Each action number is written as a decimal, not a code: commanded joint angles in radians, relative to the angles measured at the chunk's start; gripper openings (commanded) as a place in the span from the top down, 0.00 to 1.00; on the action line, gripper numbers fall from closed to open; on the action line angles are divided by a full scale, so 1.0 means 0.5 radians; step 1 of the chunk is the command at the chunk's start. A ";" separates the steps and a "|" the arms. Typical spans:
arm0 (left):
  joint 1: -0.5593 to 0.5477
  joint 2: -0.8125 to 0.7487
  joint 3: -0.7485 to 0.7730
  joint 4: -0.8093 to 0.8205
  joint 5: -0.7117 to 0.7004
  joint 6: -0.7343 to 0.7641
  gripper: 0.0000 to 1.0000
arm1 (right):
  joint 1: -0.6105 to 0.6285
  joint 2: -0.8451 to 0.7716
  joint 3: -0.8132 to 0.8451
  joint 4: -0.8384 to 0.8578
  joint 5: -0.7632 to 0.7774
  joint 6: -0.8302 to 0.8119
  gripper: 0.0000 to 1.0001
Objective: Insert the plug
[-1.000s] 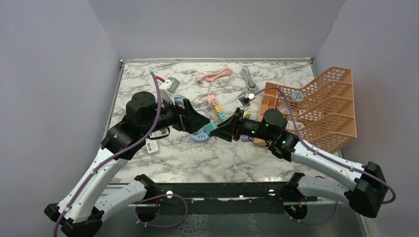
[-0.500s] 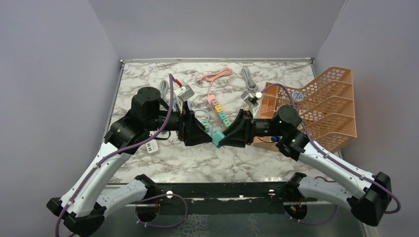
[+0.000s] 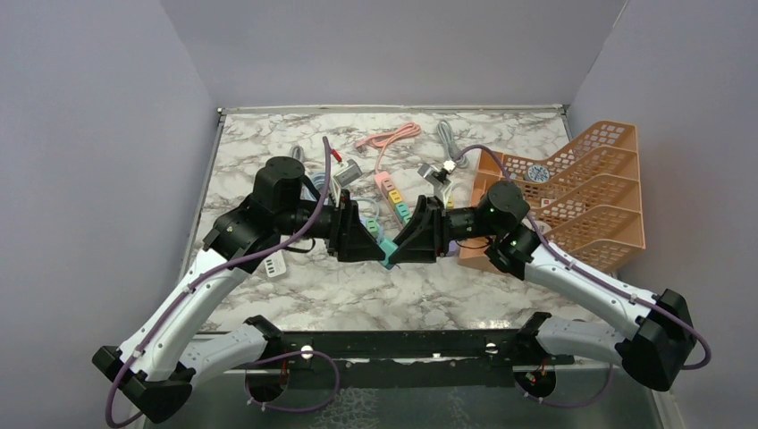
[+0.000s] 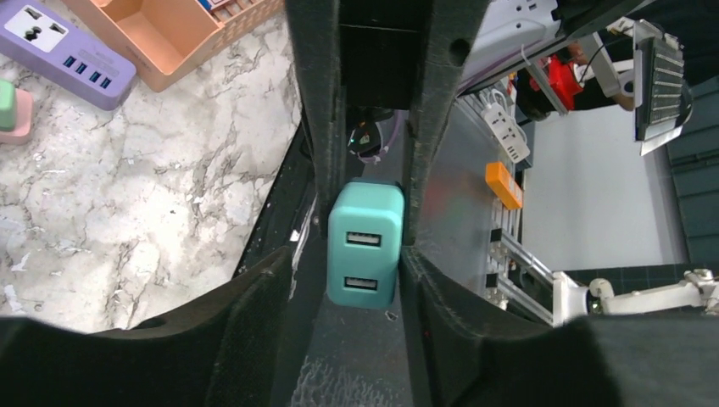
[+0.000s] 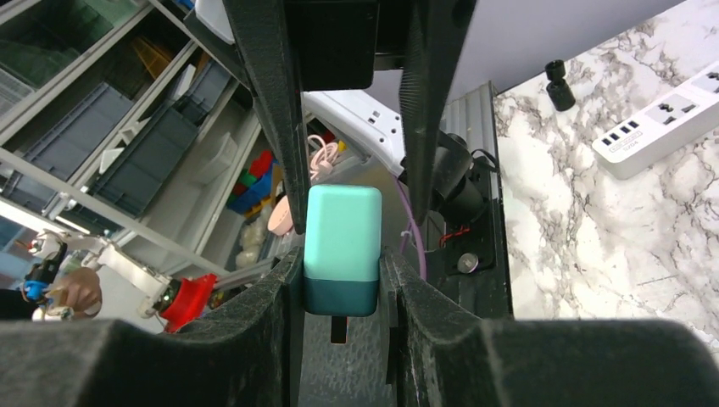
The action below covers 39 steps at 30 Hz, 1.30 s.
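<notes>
Aloft over the marble table (image 3: pixel 295 295), about midway between its left and right edges and nearer the near edge than the far one, the teal plug (image 4: pixel 365 244) is between two claws that meet nose to nose. We see the left gripper (image 3: pixel 374 248) come in from the left with its fingers (image 4: pixel 309 127) on both sides of the plug, still closing and not yet clamped on it; the face turned to its camera shows two USB ports, one above the other. The right gripper (image 3: pixel 402 248) reaches in from the opposite side, its jaws nearly closed and clamped on the plug's narrower sides, a dark prong jutting from the darker end. Beyond the pair, toward the middle of the table, lies a pink power strip (image 3: pixel 393 198) with coloured sockets. A white power strip (image 3: pixel 275 265) sits by the left edge, a purple power strip (image 4: pixel 64 52) just beside the orange rack (image 3: pixel 581 192) along the right edge. A pink cable (image 3: pixel 389 138) and a grey cable (image 3: pixel 447 138) lie near the far edge.
</notes>
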 commanded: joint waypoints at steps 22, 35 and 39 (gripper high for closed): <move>-0.007 -0.032 0.012 -0.102 -0.645 0.069 1.00 | -0.005 -0.094 0.014 -0.417 0.578 -0.278 0.02; 0.146 0.002 -0.026 -0.559 -2.552 -0.064 1.00 | -0.006 -0.621 -0.268 -0.887 1.425 -0.143 0.02; 0.321 0.053 -0.141 -0.539 -2.634 -0.098 1.00 | -0.003 -0.684 -0.371 -0.882 1.424 -0.046 0.05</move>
